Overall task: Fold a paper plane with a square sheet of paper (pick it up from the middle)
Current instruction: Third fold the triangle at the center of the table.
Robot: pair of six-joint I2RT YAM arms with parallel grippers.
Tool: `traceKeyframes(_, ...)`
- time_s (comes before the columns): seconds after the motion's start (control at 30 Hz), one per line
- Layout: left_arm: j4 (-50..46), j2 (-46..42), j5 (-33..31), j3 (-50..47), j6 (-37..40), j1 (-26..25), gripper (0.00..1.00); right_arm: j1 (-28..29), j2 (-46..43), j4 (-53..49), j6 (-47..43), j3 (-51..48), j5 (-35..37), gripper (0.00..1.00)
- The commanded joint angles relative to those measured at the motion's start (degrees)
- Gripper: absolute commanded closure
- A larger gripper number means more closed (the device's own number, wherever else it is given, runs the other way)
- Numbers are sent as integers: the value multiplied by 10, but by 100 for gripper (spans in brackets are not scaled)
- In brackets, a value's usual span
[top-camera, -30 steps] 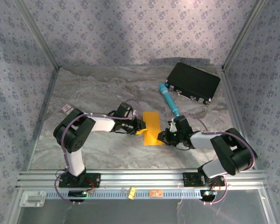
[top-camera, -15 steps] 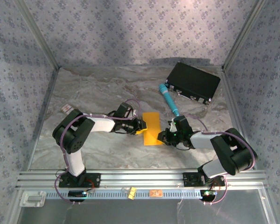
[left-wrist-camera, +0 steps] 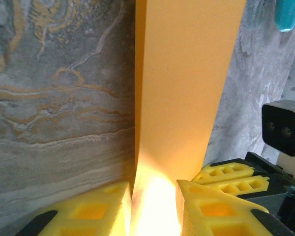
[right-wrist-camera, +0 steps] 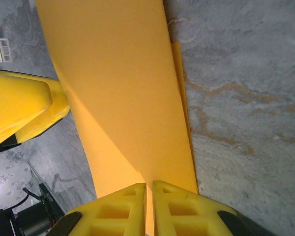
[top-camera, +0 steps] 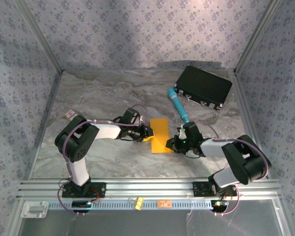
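Note:
The square sheet of paper (top-camera: 160, 133) is bright orange-yellow and folded over into a long strip, held between both arms at the middle of the table. My left gripper (top-camera: 148, 133) meets it from the left. In the left wrist view its yellow fingers (left-wrist-camera: 98, 209) stand a little apart, and the bowed paper (left-wrist-camera: 182, 73) fills the gap (left-wrist-camera: 154, 196) and touches both. My right gripper (top-camera: 171, 145) is at the strip's near right end. In the right wrist view the jaws (right-wrist-camera: 149, 196) are pinched shut on the paper's edge (right-wrist-camera: 118, 83).
A teal pen-like cylinder (top-camera: 178, 104) lies just beyond the paper. A black box (top-camera: 203, 86) sits at the back right. A small white-and-red card (top-camera: 69, 114) lies at the far left. Patterned walls close in three sides.

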Motion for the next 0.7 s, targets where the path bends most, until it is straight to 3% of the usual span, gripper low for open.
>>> traceKeyframes(0.0, 13, 5, 14, -1, -5, -2, 71, 0, 13, -3, 5, -9, 25, 87)
traceKeyframes(0.33, -20, -1, -13, -2, 8, -2, 64, -1, 13, -3, 5, -8, 24, 87)
traceKeyframes(0.67, 0, 21, 16, 5, 2, -4, 71, -2, 12, 5, 10, -8, 21, 87)
